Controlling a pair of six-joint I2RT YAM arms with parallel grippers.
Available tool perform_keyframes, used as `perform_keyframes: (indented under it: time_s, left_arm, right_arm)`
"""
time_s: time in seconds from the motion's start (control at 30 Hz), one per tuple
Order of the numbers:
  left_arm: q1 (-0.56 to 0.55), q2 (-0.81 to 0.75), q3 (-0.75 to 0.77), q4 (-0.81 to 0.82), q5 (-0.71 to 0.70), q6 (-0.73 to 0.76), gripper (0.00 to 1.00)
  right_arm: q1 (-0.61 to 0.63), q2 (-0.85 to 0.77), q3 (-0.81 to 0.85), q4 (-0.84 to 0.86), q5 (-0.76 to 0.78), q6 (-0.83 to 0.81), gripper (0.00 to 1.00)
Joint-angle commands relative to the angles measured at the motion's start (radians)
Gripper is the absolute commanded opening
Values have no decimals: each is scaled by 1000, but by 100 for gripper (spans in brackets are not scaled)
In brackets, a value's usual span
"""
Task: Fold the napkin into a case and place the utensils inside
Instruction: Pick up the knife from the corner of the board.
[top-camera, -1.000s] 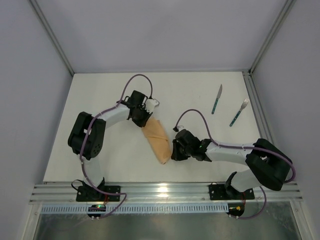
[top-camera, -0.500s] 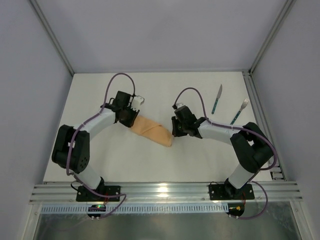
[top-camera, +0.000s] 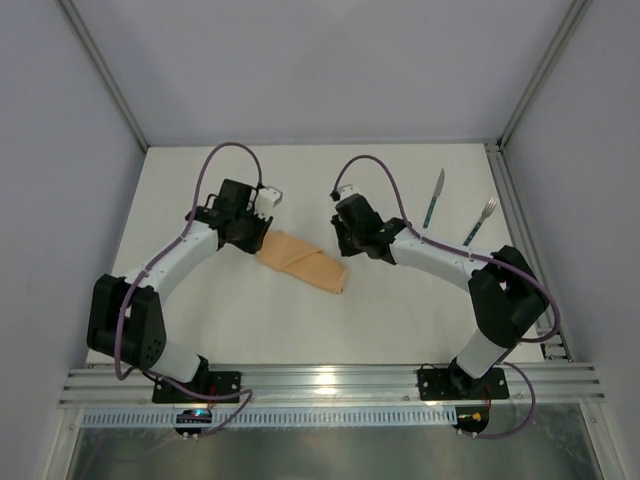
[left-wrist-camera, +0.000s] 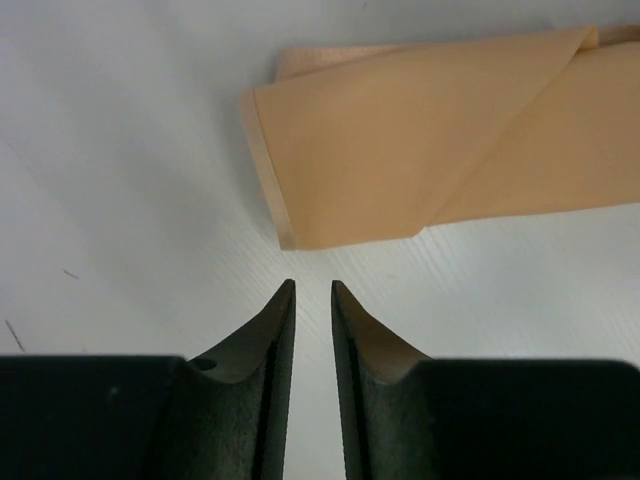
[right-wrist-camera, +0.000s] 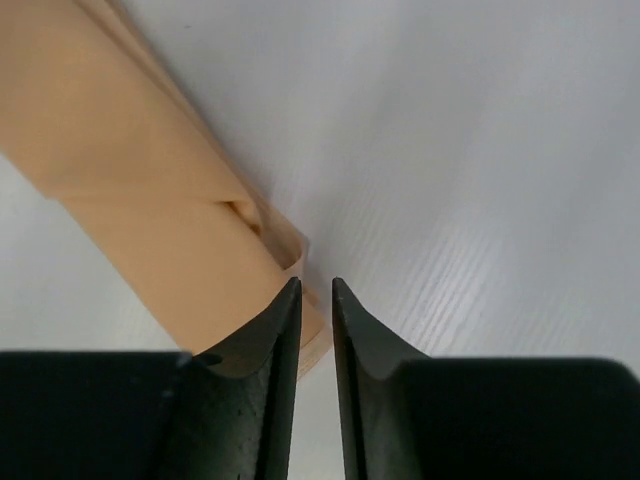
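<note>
Top: case folded, lying mid-surface; knife and fork near the far right corner (not yet inserted). Left wrist: left pincer slightly parted, empty, just short of the case end. Right wrist: right pincer likewise parted, empty, beside the opposite end.

White matte table top spreads on every side beneath the left pincer and right pincer, with fine ribbing in the surface just ahead of the right pincer's tips. Pale grey back wall stands far beyond both pincers. A side wall stands well outward of each. Slanted aluminium posts mark the far corners. Nearward of both pincers a silver slotted rail edges the table, bright glare at its middle. Light even, shadows soft.
</note>
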Motion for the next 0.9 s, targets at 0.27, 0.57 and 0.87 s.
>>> perform_keyframes:
  time_s: [0.27,0.57,0.87]
  left_arm:
    - [2,275,182,129,-3,40,18]
    - [1,383,186,150,-46,37,17]
    - [2,349,178,146,-12,12,25]
  right_arm:
    - [73,-74,-198,180,-162,217,4]
    - [50,-5,-209,157,-115,218,4]
    - [14,-70,-101,55,-56,125,8]
